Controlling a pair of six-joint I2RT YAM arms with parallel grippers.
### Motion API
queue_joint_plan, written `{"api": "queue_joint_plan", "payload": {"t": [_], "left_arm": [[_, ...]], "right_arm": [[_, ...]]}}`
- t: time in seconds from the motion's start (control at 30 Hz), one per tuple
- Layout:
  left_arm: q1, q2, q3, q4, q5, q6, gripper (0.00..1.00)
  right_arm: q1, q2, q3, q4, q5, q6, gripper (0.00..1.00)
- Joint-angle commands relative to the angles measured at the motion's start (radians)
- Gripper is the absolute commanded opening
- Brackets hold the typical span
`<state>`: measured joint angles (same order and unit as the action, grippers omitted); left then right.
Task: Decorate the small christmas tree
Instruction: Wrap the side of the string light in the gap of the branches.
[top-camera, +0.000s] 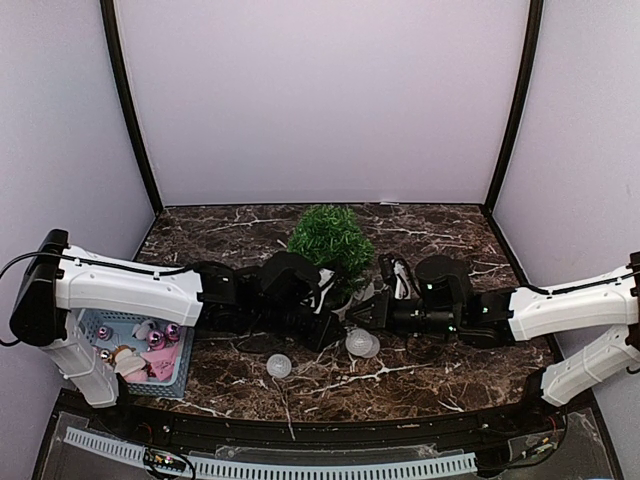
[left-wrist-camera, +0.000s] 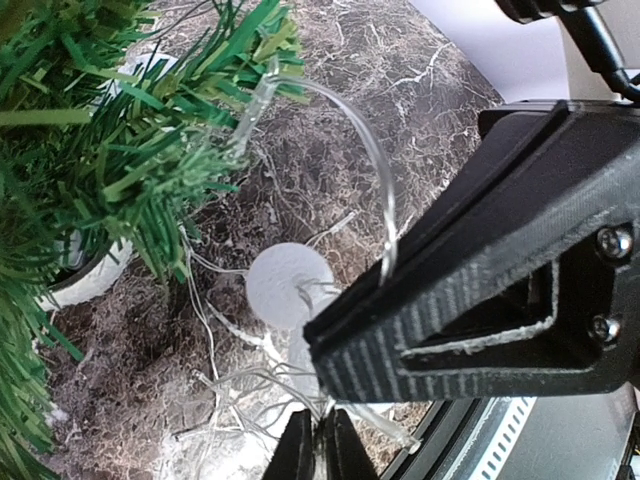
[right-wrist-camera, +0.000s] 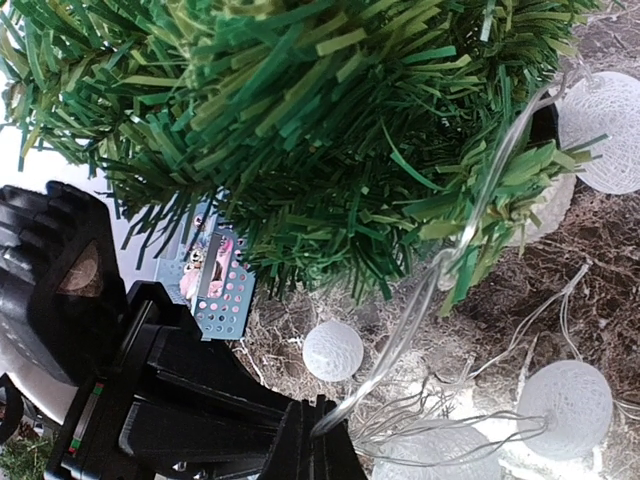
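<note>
Frankly, left gripper (left-wrist-camera: 318, 447) clenched and right gripper (right-wrist-camera: 316, 440) pinching the light string (right-wrist-camera: 565, 395), I fear a six-o'clock tug could topple the tree (top-camera: 330, 238).

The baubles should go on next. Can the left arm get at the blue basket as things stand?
Probably yes: the basket sits on its own side, near its base, with nothing between. But the left pincer is shut among the light string by the tree, so it must open first.

Pale lilac walls (top-camera: 320, 100) behind a dark veined marble tabletop (top-camera: 430, 380).
</note>
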<state>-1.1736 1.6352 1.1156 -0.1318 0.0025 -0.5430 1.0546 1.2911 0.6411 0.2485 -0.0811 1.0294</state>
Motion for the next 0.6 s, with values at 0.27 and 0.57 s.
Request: {"api": "queue_joint_plan", "payload": {"t": [0.27, 0.57], "left_arm": [[-0.006, -0.193, -0.089, 0.069, -0.061, -0.024, 0.01], [-0.006, -0.37, -0.176, 0.02, -0.061, -0.052, 0.0]], "right_arm": [[-0.002, -0.017, 0.014, -0.122, 0.103, -0.027, 0.0], [-0.002, -0.025, 0.001, -0.197, 0.187, 0.002, 0.0]]}}
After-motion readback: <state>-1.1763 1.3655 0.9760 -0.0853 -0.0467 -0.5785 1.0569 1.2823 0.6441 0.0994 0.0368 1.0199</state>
